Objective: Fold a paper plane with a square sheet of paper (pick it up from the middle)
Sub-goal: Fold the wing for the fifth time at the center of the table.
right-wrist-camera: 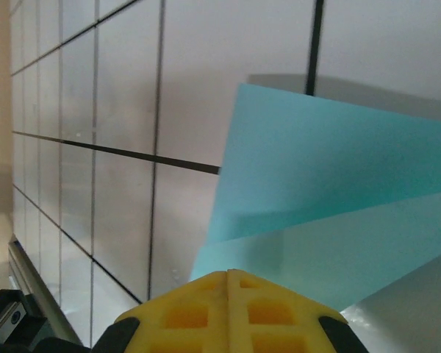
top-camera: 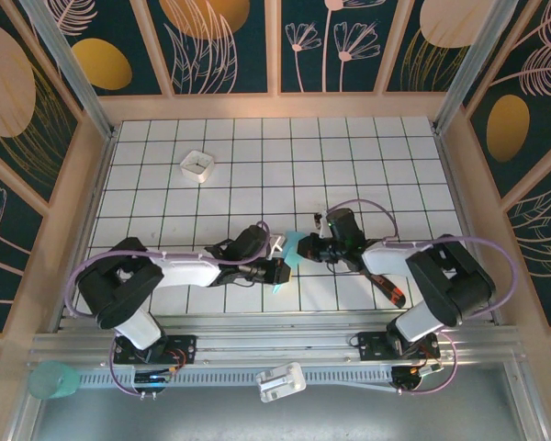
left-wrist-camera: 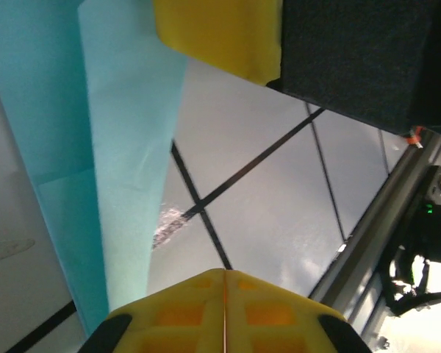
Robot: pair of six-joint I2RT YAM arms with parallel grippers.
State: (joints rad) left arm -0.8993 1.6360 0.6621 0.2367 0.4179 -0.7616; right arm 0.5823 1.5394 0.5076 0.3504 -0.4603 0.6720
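The turquoise-blue sheet of paper (top-camera: 296, 250) is folded into layers and held off the table between the two arms. In the right wrist view the paper (right-wrist-camera: 331, 191) rises straight from the closed yellow fingertips of my right gripper (right-wrist-camera: 228, 273), which is shut on its edge. My right gripper (top-camera: 310, 248) meets my left gripper (top-camera: 281, 270) mid-table. In the left wrist view the paper (left-wrist-camera: 117, 147) hangs to the left of my left gripper (left-wrist-camera: 224, 272), whose jaws are pressed together with nothing between them. The right gripper's yellow finger (left-wrist-camera: 220, 33) shows at the top, over the paper.
A small white square tray (top-camera: 197, 164) stands at the back left of the grid table (top-camera: 257, 138). A red-and-black pen-like tool (top-camera: 392, 289) lies beside the right arm. A metal rail (top-camera: 275, 349) runs along the near edge, with a teal cup (top-camera: 55, 378) at its left.
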